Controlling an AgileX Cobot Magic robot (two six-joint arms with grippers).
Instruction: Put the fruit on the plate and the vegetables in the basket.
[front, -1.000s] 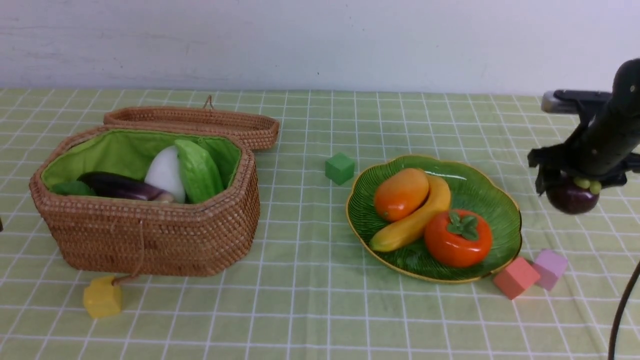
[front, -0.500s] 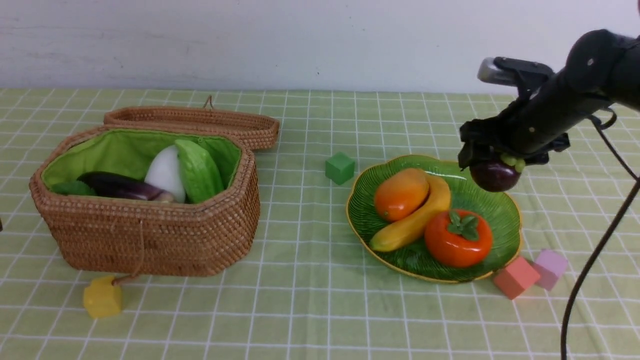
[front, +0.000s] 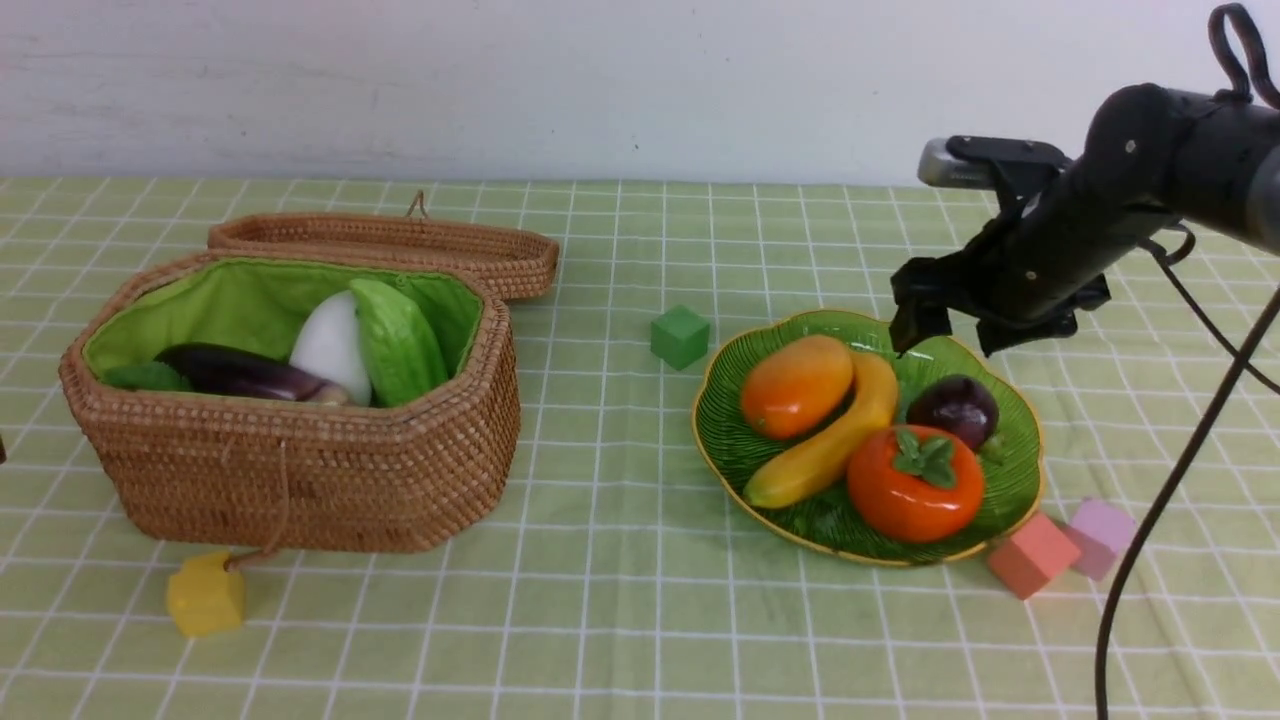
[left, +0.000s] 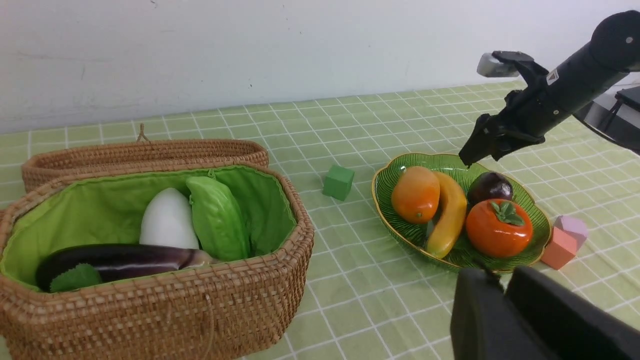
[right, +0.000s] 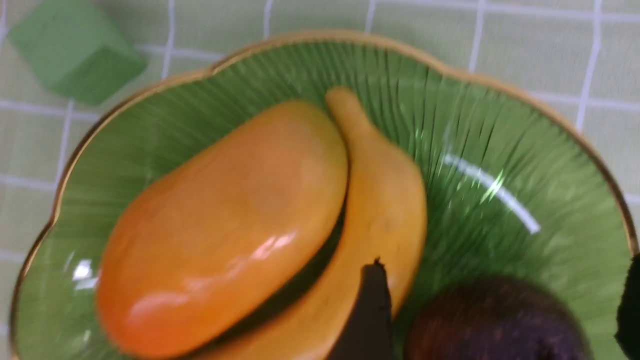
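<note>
Pulling the right gripper (front: 945, 335) away carelessly is your main risk: its jaws are spread and empty just above the mangosteen (front: 953, 409), which lies on the plate (front: 1010, 395) against the persimmon (front: 915, 482). A low sideways sweep could roll that round fruit over the shallow gold rim, or nudge the banana (front: 830, 440) and mango (front: 798, 386). Lift straight up first; above is open. Beside the plate's near right edge sit two blocks (front: 1060, 550). Your left gripper (left: 505, 285) looks clenched on nothing, well off. The vegetables lie inside the basket (front: 300, 480), so the bench between is free.
</note>
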